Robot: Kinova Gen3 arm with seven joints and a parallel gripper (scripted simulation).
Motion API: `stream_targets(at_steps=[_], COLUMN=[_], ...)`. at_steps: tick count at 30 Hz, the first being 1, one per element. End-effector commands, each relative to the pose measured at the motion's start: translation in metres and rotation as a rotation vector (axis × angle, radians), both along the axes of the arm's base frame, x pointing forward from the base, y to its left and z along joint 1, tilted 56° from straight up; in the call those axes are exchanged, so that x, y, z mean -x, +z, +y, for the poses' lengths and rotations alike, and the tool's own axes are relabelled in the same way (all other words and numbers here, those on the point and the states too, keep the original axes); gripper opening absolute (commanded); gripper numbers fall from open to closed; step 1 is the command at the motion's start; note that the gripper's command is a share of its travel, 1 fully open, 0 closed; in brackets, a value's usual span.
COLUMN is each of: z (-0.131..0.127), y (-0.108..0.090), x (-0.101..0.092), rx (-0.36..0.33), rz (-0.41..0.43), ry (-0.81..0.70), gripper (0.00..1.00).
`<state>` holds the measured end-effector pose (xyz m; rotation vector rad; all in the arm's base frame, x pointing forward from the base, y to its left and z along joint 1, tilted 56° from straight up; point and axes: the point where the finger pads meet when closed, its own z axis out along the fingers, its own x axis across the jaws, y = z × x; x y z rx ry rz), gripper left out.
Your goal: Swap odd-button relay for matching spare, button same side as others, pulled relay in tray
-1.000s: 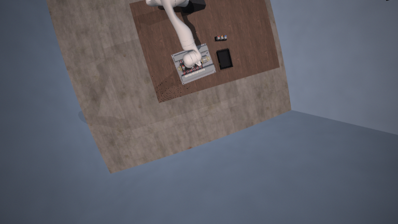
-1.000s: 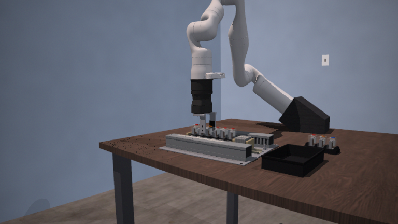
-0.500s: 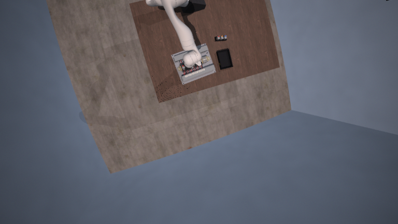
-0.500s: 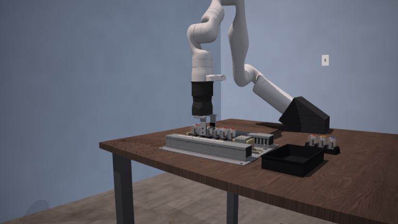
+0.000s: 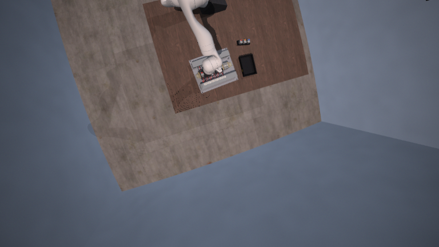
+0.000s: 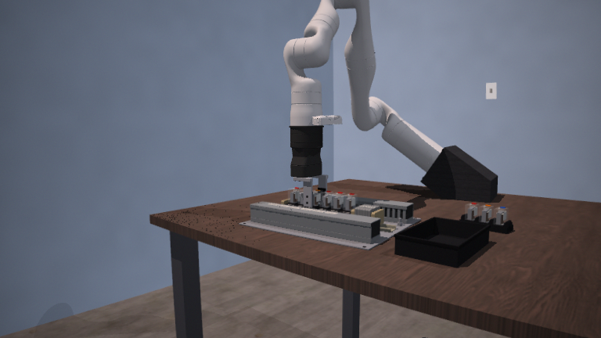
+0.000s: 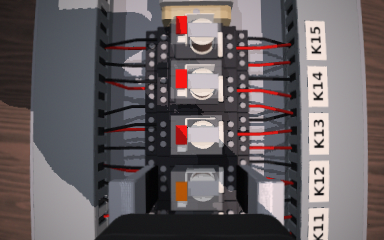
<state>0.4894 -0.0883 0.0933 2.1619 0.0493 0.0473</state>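
Observation:
The relay with the orange button stands in the row beside label K12. The relays at K13, K14 and K15 have red buttons, all on the left in the wrist view. My gripper is open, pointing down, its fingers on either side of the orange-button relay with gaps showing. Three spares stand in a black holder: red-button, orange-button and blue-button. The black tray holds no relay. The gripper base hides the row below K12.
Grey wiring ducts flank the row, with red and black wires running to the sockets. Neighbouring relays stand close to the fingers. Terminal blocks stand past the row's end. The tray and holder stand beside the panel on the table.

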Motion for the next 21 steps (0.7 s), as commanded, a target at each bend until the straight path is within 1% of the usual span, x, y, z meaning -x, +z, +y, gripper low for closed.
stream_targets(at_steps=[1, 2, 16, 21], z=[-0.0014, 0.0005, -0.0004, 0.0005], y=[-0.0045, -0.0004, -0.0041, -0.0009], x=[0.0007, -0.0003, 0.0008, 0.0000], rx=[-0.004, -0.001, -0.004, -0.001], rz=[-0.001, 0.000, -0.001, 0.000], ry=[-0.001, 0.001, -0.001, 0.001], gripper=[1.00, 1.00, 1.00, 1.00])
